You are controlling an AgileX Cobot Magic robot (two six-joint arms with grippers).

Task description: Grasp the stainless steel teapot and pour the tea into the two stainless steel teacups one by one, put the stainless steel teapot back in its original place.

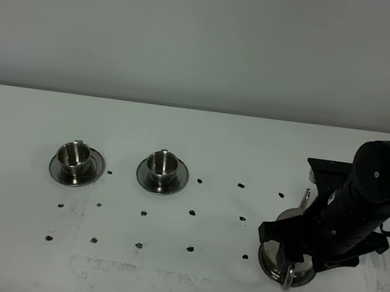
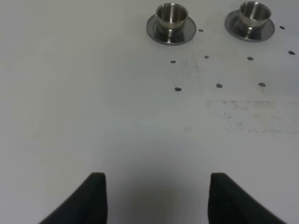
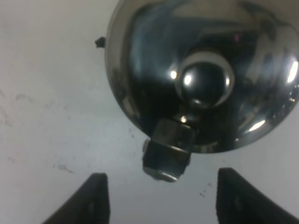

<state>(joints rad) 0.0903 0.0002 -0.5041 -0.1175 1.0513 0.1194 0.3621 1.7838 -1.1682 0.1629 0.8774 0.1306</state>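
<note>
Two cups [image 1: 76, 156] stand well left; your shiny domed teapot [image 3: 154, 60], round knob [image 3: 205, 84] gleaming, sits at the right of the table [image 1: 173, 290], right pincer [image 3: 161, 179] spread wide above it, holding nothing.

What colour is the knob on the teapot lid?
The knob is shiny silver; right wrist view.
</note>
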